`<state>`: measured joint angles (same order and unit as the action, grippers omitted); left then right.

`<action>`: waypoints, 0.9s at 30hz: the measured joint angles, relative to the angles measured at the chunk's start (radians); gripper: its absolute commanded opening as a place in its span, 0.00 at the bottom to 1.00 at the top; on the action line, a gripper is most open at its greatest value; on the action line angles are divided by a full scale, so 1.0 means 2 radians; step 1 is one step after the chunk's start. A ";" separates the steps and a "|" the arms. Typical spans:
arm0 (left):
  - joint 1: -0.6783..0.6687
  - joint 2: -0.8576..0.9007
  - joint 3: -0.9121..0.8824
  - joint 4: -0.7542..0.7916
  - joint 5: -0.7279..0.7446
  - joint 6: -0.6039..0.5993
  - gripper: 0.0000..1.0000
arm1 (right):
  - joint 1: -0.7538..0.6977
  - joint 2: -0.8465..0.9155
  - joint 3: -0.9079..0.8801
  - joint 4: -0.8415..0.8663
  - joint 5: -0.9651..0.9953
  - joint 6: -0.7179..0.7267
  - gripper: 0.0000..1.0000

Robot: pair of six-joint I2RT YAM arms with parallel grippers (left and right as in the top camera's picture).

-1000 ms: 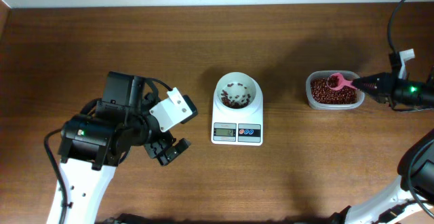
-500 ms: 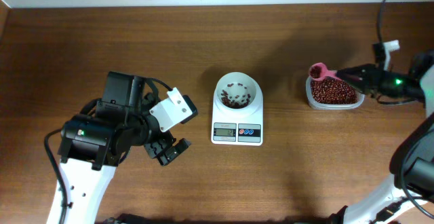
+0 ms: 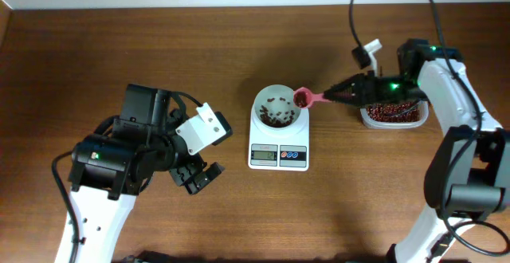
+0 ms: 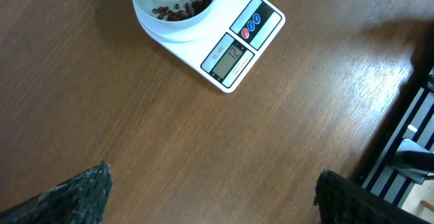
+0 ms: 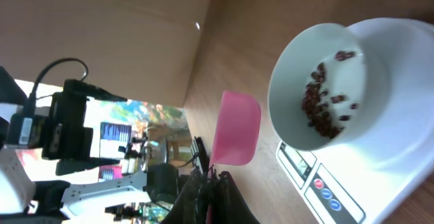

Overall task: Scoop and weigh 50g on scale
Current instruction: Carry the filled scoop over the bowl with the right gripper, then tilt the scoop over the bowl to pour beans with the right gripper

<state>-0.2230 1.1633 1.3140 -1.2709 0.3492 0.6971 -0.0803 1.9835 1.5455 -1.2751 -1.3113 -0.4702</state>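
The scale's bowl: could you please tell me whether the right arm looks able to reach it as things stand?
Probably yes: the right gripper holds the pink spoon at the rim of the bowl, with nothing between them; the left gripper sits well aside.

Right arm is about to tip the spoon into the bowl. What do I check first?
1. Grip: right gripper is shut on the handle of the pink spoon: ok.
2. Load: the scoop looks filled with something dark in the overhead view: ok.
3. Position: the scoop is only at the right rim of the bowl, not over its middle: not ok.
4. Bowl sits on the scale, with a thin layer of beans inside: ok.
5. Reading: the display is on, and the digits read about 12: ok.
6. The left gripper is open, left of the scale and apart from it: ok.
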 measured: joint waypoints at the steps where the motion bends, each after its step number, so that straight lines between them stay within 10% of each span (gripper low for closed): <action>1: 0.000 0.000 0.000 0.000 0.000 0.000 0.99 | 0.008 0.000 0.000 0.005 0.000 0.002 0.04; 27: 0.000 0.000 0.000 0.000 0.000 0.000 0.99 | 0.084 0.000 -0.002 0.212 0.167 0.073 0.04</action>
<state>-0.2230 1.1633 1.3140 -1.2709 0.3492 0.6971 0.0879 1.9835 1.5417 -0.8505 -0.9783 -0.3244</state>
